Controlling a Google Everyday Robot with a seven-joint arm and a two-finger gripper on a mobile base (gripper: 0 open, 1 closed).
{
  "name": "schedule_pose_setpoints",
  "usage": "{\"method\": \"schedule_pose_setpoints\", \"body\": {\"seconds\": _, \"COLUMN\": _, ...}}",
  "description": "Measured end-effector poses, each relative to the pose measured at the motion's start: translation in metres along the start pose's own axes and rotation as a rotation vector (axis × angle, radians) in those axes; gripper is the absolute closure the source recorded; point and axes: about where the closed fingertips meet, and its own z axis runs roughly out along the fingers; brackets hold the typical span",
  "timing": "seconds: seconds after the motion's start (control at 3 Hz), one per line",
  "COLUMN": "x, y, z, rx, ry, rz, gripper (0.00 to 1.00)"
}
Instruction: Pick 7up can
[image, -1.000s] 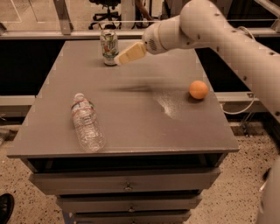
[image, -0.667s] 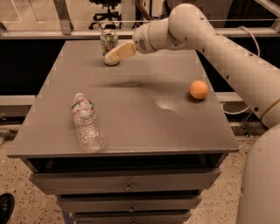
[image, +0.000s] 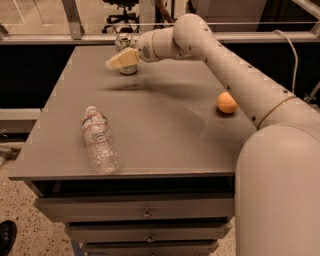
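The 7up can (image: 123, 42) stands upright near the far left edge of the grey table (image: 165, 130). Only its silver top and a bit of its base show. My gripper (image: 119, 60) is at the end of the white arm that reaches in from the right. It sits right in front of the can and covers the can's middle. I cannot tell whether it touches the can.
A clear plastic water bottle (image: 100, 140) with a red-banded label lies on its side at the front left. An orange (image: 227, 103) rests near the right edge. My arm (image: 235, 75) spans the table's far right. Drawers (image: 145, 212) sit below the tabletop.
My gripper has moved left across the back of the table, from the can's right side to in front of it. The can, the bottle and the orange have not moved.
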Motion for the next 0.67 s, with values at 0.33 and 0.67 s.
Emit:
{"method": "schedule_pose_setpoints", "body": {"seconds": 0.33, "x": 0.0062, "y": -0.0076, "z": 0.0149, "rx": -0.002, "ry": -0.017, "rz": 0.022, "gripper": 0.15}}
{"method": "schedule_pose_setpoints", "body": {"seconds": 0.67, "x": 0.0111, "y": -0.0124, "z": 0.0171, "rx": 0.002, "ry": -0.028, "rz": 0.037, "gripper": 0.38}}
